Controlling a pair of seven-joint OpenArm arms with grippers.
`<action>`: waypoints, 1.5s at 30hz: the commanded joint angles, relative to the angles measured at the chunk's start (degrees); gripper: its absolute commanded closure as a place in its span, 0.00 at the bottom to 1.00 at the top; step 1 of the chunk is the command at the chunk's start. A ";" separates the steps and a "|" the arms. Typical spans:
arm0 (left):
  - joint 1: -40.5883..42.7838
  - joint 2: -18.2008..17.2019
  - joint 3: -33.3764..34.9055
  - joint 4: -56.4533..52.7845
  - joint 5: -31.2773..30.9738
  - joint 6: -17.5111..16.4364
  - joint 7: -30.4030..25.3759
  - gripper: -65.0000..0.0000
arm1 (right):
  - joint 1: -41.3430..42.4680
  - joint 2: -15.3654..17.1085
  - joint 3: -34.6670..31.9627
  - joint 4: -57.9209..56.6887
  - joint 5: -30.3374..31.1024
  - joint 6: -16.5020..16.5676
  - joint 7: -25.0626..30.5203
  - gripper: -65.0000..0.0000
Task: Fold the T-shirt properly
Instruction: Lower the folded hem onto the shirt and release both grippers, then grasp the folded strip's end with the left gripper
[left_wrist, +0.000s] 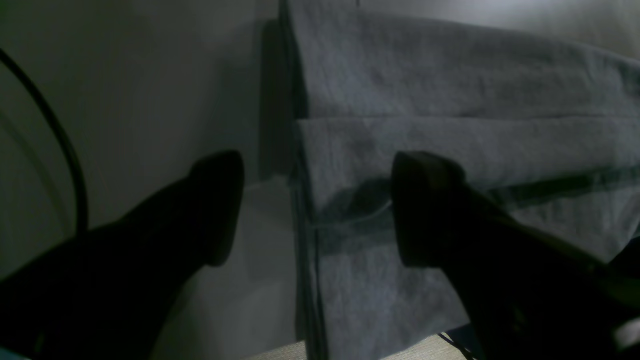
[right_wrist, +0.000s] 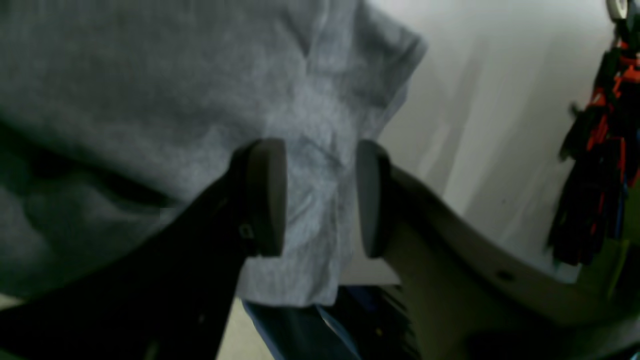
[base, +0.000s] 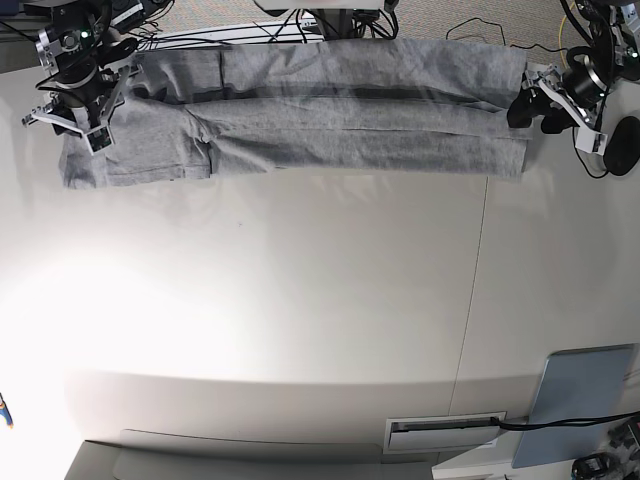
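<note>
White worktop (base: 300, 300) with a grey T-shirt (base: 330, 130) folded into a long strip along its far edge.
At one end of the strip the left gripper (left_wrist: 315, 207) hangs with its jaws spread wide, one finger over cloth, one over bare surface. At the sleeve end the right gripper (right_wrist: 320, 197) stands parted above the fabric, clamping nothing.

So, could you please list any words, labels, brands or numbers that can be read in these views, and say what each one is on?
None can be read in any view.
T-shirt: only plain grey fabric shows; no lettering or label is visible.
Grey panel at the table's near edge: no marking visible.
</note>
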 joint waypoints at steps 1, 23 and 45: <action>0.13 -1.07 -0.50 0.94 -1.03 -0.35 -0.90 0.29 | 0.20 0.79 0.59 1.01 -0.59 -0.85 1.20 0.64; 0.15 -1.07 -0.50 0.94 -1.05 -0.20 -0.94 0.29 | 15.98 0.76 0.57 0.94 11.19 -1.20 1.29 0.64; 0.15 -1.07 -0.50 0.94 -1.05 -0.39 -1.07 0.29 | 21.11 0.50 0.55 -12.11 20.33 2.25 0.15 0.64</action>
